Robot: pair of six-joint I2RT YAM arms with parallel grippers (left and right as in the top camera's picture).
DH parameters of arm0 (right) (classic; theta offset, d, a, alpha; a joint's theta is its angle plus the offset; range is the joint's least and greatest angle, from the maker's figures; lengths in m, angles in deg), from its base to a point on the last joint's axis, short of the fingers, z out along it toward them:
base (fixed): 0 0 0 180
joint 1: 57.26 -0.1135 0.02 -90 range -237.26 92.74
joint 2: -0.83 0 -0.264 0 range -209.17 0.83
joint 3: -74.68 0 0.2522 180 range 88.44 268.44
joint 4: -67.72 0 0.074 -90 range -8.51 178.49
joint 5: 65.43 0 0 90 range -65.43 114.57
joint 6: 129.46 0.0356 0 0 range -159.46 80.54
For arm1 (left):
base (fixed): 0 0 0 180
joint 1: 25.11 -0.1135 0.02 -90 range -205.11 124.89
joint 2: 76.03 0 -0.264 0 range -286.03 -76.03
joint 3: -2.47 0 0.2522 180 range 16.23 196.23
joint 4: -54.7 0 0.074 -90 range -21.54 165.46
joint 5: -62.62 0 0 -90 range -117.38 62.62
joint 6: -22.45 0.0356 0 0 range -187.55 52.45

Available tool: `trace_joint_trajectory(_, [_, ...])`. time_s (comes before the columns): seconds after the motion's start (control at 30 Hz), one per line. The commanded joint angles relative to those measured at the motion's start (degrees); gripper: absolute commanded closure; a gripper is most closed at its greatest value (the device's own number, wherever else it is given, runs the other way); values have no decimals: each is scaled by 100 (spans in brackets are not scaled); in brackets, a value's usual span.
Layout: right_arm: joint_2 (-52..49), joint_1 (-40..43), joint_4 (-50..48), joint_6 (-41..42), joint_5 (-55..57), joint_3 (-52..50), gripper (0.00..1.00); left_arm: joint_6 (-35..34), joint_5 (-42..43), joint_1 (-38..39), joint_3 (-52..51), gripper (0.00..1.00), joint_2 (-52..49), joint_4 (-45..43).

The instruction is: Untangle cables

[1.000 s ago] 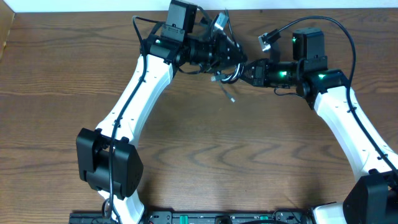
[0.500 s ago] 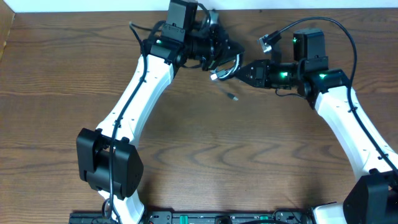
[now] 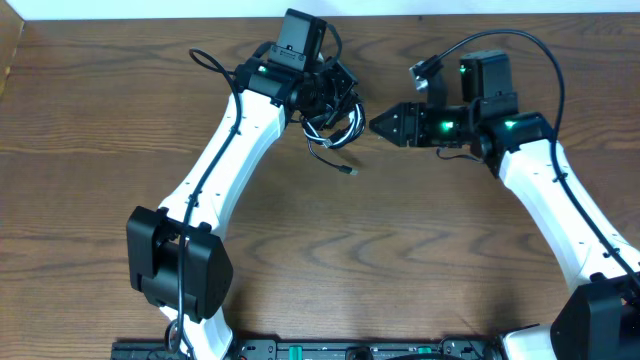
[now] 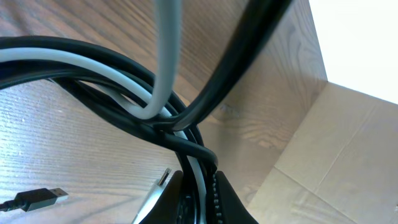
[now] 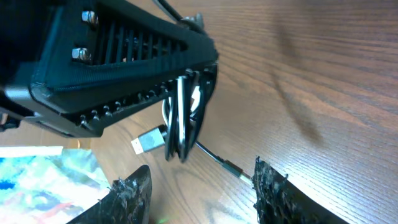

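Observation:
The cables (image 3: 335,128) are a small black-and-white looped bundle that hangs from my left gripper (image 3: 336,104) near the table's far edge. A thin black end with a plug (image 3: 350,172) trails below the bundle. In the left wrist view the black and white cords (image 4: 186,134) run down between the fingers of the left gripper (image 4: 198,190), which is shut on them. My right gripper (image 3: 376,125) stands open just right of the bundle, apart from it. In the right wrist view the loops (image 5: 180,127) and a silver plug (image 5: 148,142) hang ahead of the open right gripper (image 5: 202,190).
A cardboard wall (image 4: 336,149) rises beyond the table's edge in the left wrist view. A USB plug (image 4: 38,199) hangs over the wood. A blue-green printed sheet (image 5: 37,180) shows at the right wrist view's lower left. Thick black arm wires (image 3: 530,45) arch over the right arm.
My right gripper has opened and let go of the bundle. The left gripper has swung the bundle slightly left and down, with the dangling plug following.

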Motion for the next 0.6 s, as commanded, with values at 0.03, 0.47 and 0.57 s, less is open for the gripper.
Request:
trace_joint_trajectory(0.03, [-136, -186, -87, 50, 334, -33, 51, -236, -157, 118, -15, 93, 17, -11])
trace_joint_trajectory(0.47, [-354, -227, -214, 389, 640, -33, 63, -400, -114, 376, -15, 93, 17, -79])
trace_joint_trajectory(0.57, [-396, -227, -249, 402, 636, -33, 69, -400, -114, 387, -15, 92, 17, -101])
